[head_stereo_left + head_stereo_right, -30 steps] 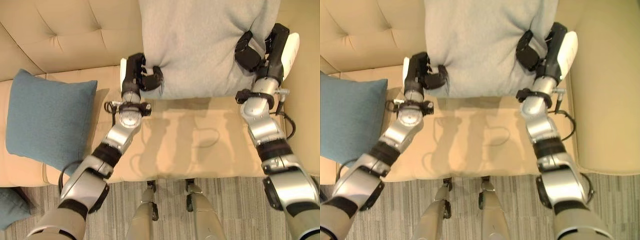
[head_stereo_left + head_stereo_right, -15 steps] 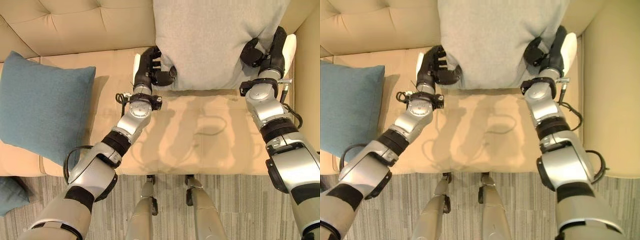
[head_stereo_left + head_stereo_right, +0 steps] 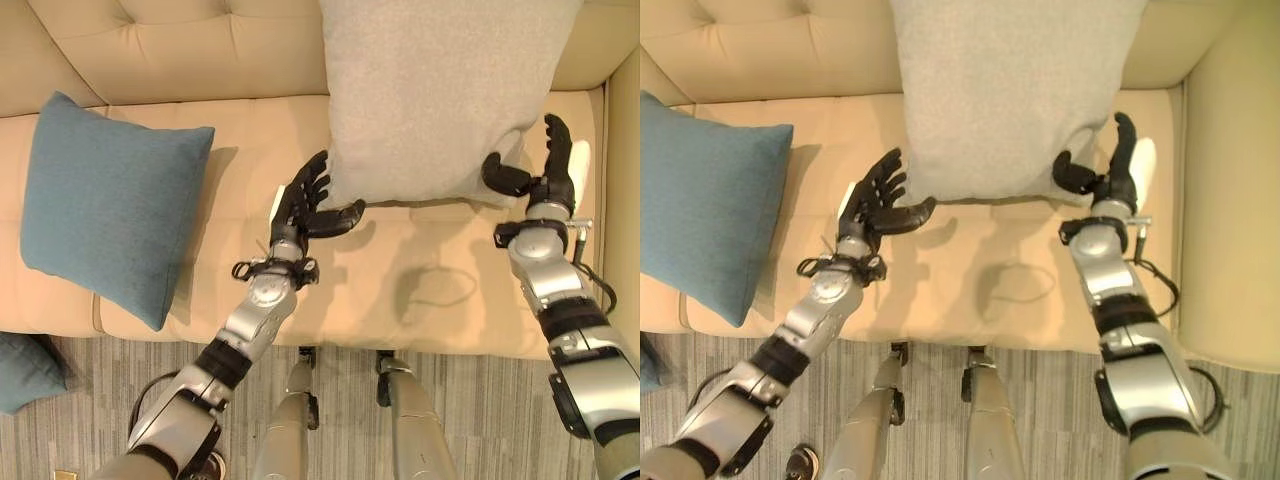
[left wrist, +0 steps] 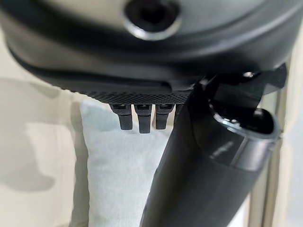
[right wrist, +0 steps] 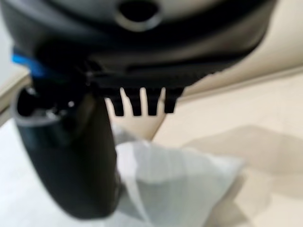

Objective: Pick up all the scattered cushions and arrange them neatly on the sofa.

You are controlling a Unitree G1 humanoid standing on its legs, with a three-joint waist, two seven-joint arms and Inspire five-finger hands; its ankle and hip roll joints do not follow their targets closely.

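Note:
A large grey cushion [image 3: 440,90] stands on the sofa seat [image 3: 400,290] and leans on the backrest, right of the middle. My left hand [image 3: 305,200] is open at its lower left corner, fingers straight, thumb just under the cushion's edge. At the lower right corner my right hand [image 3: 553,170] is open, fingers upright, its thumb touching the fabric. The grey cushion's edge [image 4: 118,165] shows past the left hand's fingers, and its corner [image 5: 180,179] past the right hand's. A blue cushion [image 3: 110,200] lies on the seat's left part.
A second blue cushion [image 3: 25,370] lies on the striped floor at the lower left, in front of the sofa. The sofa's armrest [image 3: 1235,200] rises close to the right of my right arm. Bare seat lies between the two cushions.
Both hands have opened and let go of the grey cushion, then drawn back toward its lower corners. The cushion stays leaning on the backrest. The camera has shifted.

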